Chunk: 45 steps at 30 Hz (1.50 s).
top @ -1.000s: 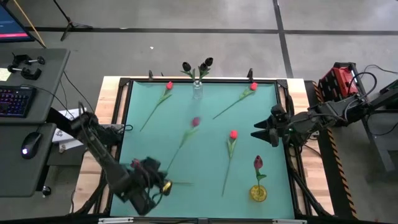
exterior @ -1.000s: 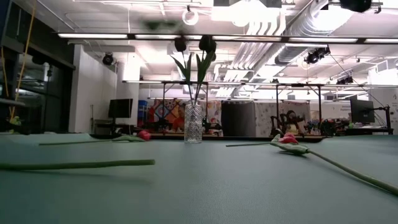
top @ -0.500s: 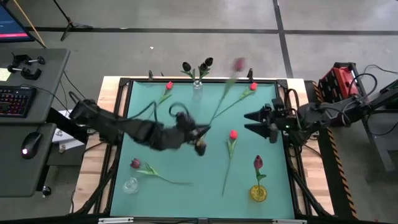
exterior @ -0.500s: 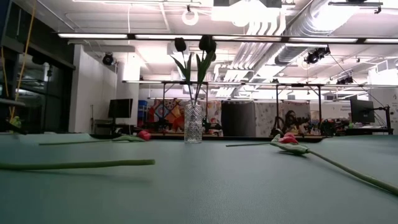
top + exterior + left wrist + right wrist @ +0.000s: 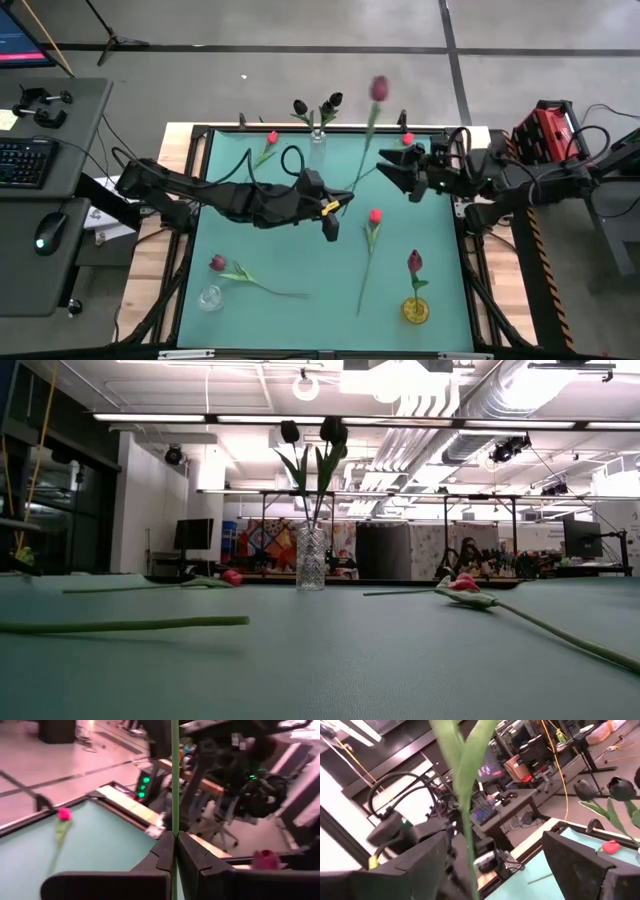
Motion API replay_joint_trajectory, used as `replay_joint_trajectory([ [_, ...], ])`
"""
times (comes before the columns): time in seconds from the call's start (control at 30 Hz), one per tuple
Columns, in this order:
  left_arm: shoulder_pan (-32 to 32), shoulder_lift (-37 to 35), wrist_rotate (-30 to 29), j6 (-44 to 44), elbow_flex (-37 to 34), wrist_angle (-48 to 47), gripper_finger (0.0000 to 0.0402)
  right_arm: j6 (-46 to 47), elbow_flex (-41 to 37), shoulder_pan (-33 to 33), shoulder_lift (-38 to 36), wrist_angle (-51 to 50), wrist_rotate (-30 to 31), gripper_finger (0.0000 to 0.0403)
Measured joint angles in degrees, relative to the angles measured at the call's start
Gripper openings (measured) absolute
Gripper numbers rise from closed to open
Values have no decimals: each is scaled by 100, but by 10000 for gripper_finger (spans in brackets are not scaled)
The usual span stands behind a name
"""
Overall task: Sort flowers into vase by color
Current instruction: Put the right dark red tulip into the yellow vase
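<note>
My left gripper (image 5: 338, 203) is over the middle of the table, shut on a dark pink flower (image 5: 379, 88) whose stem slants up toward the far edge. My right gripper (image 5: 388, 172) is open, raised over the far right of the table. The flower's stem and leaves (image 5: 465, 795) stand just ahead of its fingertips, with no touch that shows. Black flowers (image 5: 328, 102) stand in a clear vase (image 5: 318, 148) at the far edge. One dark pink flower (image 5: 415, 262) stands in a yellow vase (image 5: 415, 311). Red flowers (image 5: 375, 215) (image 5: 272, 137) (image 5: 407, 140) lie flat on the table. My left gripper pinches the flower's thin green stem (image 5: 175, 827) between its two shut fingers, low on the stem. The fingers point roughly level toward the table's right. The stem rises out of the fingertips, and the flower is lifted clear of the table, its head uppermost.
Another dark pink flower (image 5: 217, 263) lies at the near left beside a small clear vase (image 5: 208, 297). The green mat is framed by a black rail (image 5: 190, 200). A desk with a keyboard and a mouse (image 5: 45, 235) stands to the left of the table.
My left gripper has swung from the near left corner up to the table's middle and turned, carrying the dark pink flower, whose head now reaches past the far edge. My right gripper has moved toward the table's left and risen, up to the flower's stem.
</note>
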Motion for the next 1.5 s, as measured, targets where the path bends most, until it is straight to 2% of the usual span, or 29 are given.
replay_joint_trajectory([
  [0.2, 2, 281, 283, -155, 2, 210, 0, 69, 0, -238, 237, 525, -621, 311],
  [0.33, 7, 346, 278, -236, 0, 236, 0, 70, 0, -237, 252, 558, -641, 307],
  [0.43, -5, 338, 240, -237, 0, 249, 0, 65, 0, -237, 195, 560, -639, 289],
  [0.6, -31, 306, 229, -189, 0, 250, 0, 68, 0, -237, 151, 565, -595, 220],
  [0.9, -31, 306, 225, -157, 0, 241, 0, -95, 0, -237, 152, 563, -572, 23],
  [1.03, -18, 306, 251, -140, 0, 237, 7, -188, 0, -237, 141, 564, -681, 12],
  [1.13, 26, 223, 403, -130, 0, 74, 30, -273, 0, -233, 58, 547, -773, 4],
  [1.27, 83, -25, 489, -95, 2, -533, 83, -372, 2, -231, -295, 383, -781, 3],
  [1.5, 35, -597, 333, -109, 2, -2111, 192, -525, 2, -179, -1307, -980, -781, 1],
])
